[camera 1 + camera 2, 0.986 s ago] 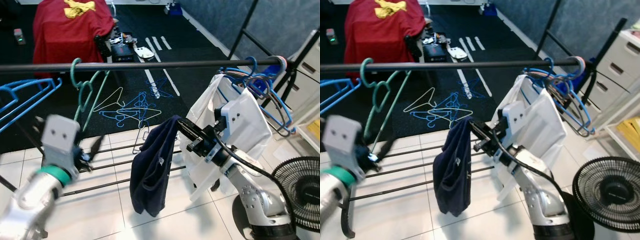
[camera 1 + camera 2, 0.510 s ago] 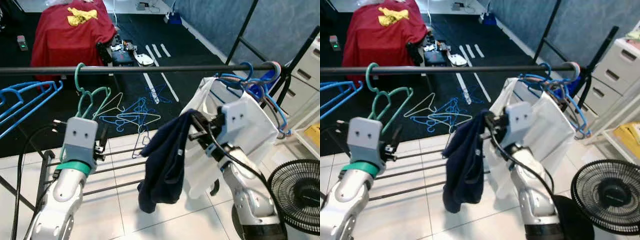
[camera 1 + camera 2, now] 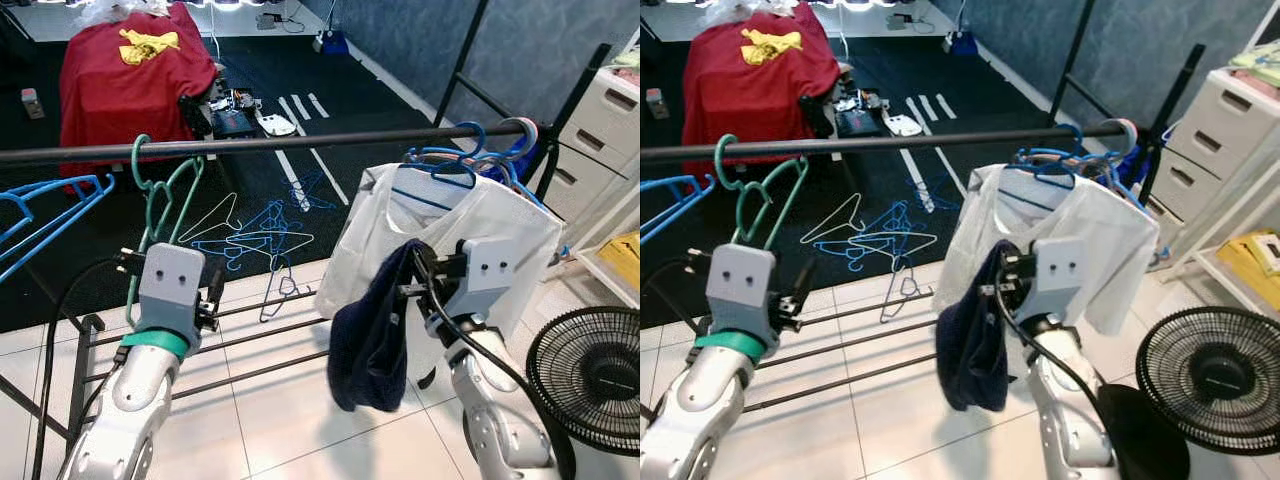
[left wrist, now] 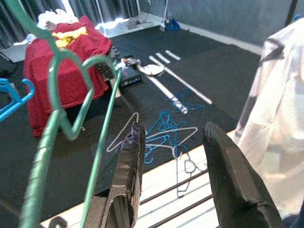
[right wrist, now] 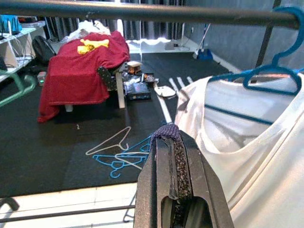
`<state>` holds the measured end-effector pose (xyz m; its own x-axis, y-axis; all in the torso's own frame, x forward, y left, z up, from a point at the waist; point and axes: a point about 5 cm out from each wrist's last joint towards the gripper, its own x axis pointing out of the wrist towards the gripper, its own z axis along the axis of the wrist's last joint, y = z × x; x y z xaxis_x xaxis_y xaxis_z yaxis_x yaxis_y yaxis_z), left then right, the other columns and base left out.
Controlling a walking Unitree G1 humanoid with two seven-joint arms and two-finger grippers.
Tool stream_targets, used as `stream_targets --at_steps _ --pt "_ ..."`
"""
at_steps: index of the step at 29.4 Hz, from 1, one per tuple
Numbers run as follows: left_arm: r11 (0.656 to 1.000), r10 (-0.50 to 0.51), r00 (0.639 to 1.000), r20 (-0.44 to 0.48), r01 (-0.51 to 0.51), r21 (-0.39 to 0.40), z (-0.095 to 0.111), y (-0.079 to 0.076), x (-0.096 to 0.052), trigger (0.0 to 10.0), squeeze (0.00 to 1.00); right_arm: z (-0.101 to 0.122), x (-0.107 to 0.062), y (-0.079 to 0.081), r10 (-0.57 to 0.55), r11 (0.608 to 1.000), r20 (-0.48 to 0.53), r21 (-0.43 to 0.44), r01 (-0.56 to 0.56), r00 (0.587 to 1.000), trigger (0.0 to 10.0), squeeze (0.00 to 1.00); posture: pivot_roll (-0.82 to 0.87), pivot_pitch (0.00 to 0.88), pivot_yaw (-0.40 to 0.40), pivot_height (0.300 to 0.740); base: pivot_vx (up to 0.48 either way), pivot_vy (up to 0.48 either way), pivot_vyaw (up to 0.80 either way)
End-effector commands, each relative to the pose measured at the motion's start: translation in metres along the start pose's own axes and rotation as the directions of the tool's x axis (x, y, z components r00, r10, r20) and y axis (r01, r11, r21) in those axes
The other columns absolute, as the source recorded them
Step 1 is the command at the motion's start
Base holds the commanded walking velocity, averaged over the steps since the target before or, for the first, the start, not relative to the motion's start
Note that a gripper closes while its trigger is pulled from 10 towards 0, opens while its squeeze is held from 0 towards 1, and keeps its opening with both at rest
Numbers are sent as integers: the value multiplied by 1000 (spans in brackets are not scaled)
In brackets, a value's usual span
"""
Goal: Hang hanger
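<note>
Your right end effector (image 5: 175, 185) was pinched tight on a dark navy garment (image 3: 372, 335), which hung limp from it below the rail (image 3: 300, 142) and just in front of the white shirt (image 3: 500, 230). That shirt already sat on a blue hanger (image 3: 440, 165) hooked over the rail, among other blue hangers at the rail's right end.

Your left end effector (image 4: 173, 180) stood with its fingers spread apart and held nothing; the green hanger (image 3: 160, 195) hung from the rail just ahead of it, hook over the bar, untouched.

So, as I judge it, you had one shirt hung and the green hanger on the rail, but the navy garment was on no hanger yet. A heap of spare hangers (image 3: 255, 235) lay on the dark floor mat (image 3: 380, 110) beyond. Dressing a hanger and hooking it up looked left to do.
</note>
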<state>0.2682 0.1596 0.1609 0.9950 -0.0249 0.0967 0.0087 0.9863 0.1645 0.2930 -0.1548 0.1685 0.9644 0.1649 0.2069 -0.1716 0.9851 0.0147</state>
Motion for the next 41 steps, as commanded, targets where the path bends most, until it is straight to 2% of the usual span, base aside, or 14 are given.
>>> stream_targets --at_steps 1,4,6,10,21,36,41 --pt "1000 -7 1000 -19 7 13 -6 -3 -2 10000 0 4 0 -1 -8 1000 29 -11 8 1000 10000 0 -23 0 10 740 0 0 0" --pt "1000 -1 1000 -13 1 9 -7 -7 -1 10000 0 5 3 -1 -16 999 42 -30 18 999 10000 0 -22 0 15 740 -450 0 0" --pt "1000 -2 1000 28 1 29 -2 -10 7 10000 0 7 8 2 -35 998 71 -48 39 997 10000 0 -19 0 23 740 -450 0 0" --pt "999 -7 999 46 5 37 1 -9 10 10000 0 8 9 4 -46 997 81 -52 50 996 10000 0 -17 0 26 740 -447 0 0" --pt "999 -18 999 37 16 41 0 -10 5 10000 0 6 6 1 -67 996 77 -58 72 995 10000 0 -10 0 34 740 -447 0 0" --pt "999 -17 999 37 15 44 -2 -9 5 10000 0 6 9 1 -71 994 84 -78 78 994 10000 0 -1 0 33 740 -442 0 0" --pt "999 -18 999 31 17 40 -3 -9 6 10000 0 4 11 3 -64 994 71 -80 69 995 10000 0 1 0 33 740 -227 0 -228"
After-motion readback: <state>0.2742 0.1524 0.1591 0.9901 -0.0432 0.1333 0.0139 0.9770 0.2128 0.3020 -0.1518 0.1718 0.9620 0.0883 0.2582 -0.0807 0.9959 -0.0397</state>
